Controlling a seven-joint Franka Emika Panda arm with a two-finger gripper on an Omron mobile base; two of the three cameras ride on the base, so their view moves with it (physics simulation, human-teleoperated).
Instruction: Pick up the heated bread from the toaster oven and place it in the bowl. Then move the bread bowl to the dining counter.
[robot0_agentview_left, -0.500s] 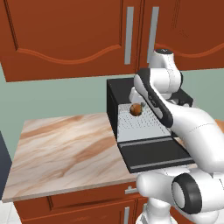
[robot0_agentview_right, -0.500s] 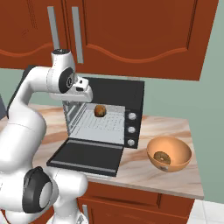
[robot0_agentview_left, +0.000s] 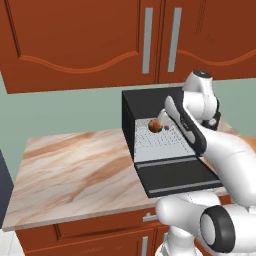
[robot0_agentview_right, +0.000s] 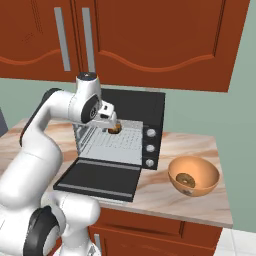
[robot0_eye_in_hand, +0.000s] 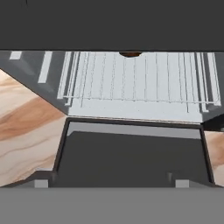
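1. The pincer (robot0_agentview_right: 113, 127) hangs at the mouth of the toaster oven (robot0_agentview_right: 145, 107), and it is open wide, since the hand view shows its fingers far apart.
2. The heated bread (robot0_agentview_left: 154, 125) sits deeper in the oven, away from the pincer, above the wire rack (robot0_eye_in_hand: 138, 76); in the right base view it (robot0_agentview_right: 114, 130) peeks out just under the hand, and in the hand view only its lower edge (robot0_eye_in_hand: 130, 54) shows at the top of the rack.
3. Below the pincer, the oven's drop-down door (robot0_agentview_right: 97, 179) lies open and flat over the front of the bench (robot0_agentview_left: 75, 170).
4. Three knobs (robot0_agentview_right: 149, 148) line the oven's front panel beside the opening.
5. Well off to the pincer's right, past the oven, the bowl (robot0_agentview_right: 194, 175) stands on the bench with a small round piece (robot0_agentview_right: 186, 179) inside it.
6. Above and behind the pincer hang red-brown wall cabinets (robot0_agentview_left: 90, 40) with grey handles.
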